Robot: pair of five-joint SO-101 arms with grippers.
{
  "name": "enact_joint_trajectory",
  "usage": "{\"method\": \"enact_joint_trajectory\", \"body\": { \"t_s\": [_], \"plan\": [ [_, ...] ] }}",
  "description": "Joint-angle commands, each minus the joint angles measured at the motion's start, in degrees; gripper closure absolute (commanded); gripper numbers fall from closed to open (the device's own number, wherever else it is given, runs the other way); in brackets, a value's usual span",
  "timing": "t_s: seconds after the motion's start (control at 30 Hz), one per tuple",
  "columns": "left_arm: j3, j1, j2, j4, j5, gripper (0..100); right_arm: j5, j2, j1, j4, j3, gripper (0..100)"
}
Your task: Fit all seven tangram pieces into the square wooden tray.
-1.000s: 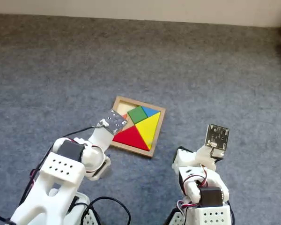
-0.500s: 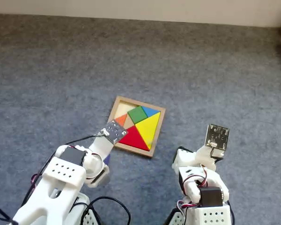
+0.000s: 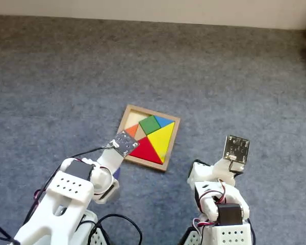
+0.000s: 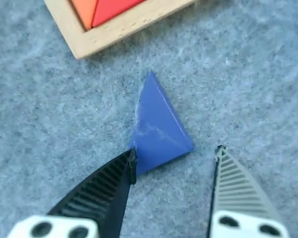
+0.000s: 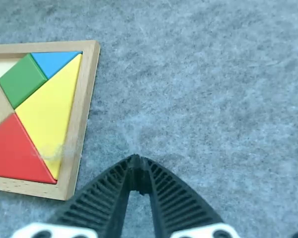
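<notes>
dark blue triangle (image 4: 159,131), yellow triangle (image 5: 52,104), red triangle (image 5: 15,148), green square (image 5: 21,79), pale wood tray (image 5: 89,99), grey carpet (image 5: 213,74)

the high camera hangs well above, looking almost straight down on the grey carpet (image 3: 66,76). each wrist camera sits far closer to the carpet, facing down and ahead. all three catch the wooden tray (image 3: 145,164) along its near rim.

My left arm (image 3: 109,155) covers the tray's (image 3: 173,145) near-left corner from above, and the blue triangle (image 4: 156,129) is mostly hidden under it. Both wrist views crop the tray.
</notes>
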Motion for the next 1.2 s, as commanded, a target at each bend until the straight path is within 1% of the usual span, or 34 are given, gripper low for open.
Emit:
{"method": "enact_joint_trajectory", "body": {
  "t_s": [0.0, 0.2, 0.3, 0.37, 0.47, 0.63, 0.97, 1.17],
  "plan": [
    [-3.03, -0.57, 6.02, -1.32, -0.44, 78, 0.62, -0.75, 0.84, 0.48, 7.87, 99.4],
    [-10.51, -0.66, 21.76, -1.14, -0.35, 78, 0.62, -0.75, 0.84, 0.48, 7.87, 99.4],
    [-12.97, -0.75, 26.15, -1.14, 0.26, 78, 0.62, -0.66, 0.84, 0.57, 7.87, 99.4],
    [-13.85, -0.75, 27.56, -1.23, 2.37, 78, 0.62, -0.66, 0.84, 0.57, 7.87, 99.4],
    [-13.76, -1.1, 27.3, -1.49, 3.16, 78, 0.62, -0.66, 0.84, 0.57, 7.87, 99.4],
    [-13.32, -4.35, 24.66, -2.11, 2.9, 83, 0.62, -0.66, 0.84, 0.57, 7.87, 99.4],
    [-12.53, -4.62, 24.04, -2.29, 2.9, 84, 0.62, -0.66, 0.84, 0.57, 7.87, 99.4],
    [-13.32, -8.75, 23.96, -2.29, 2.9, 84, 0.62, -0.66, 0.84, 0.57, 7.87, 99.4]
  ]
}}
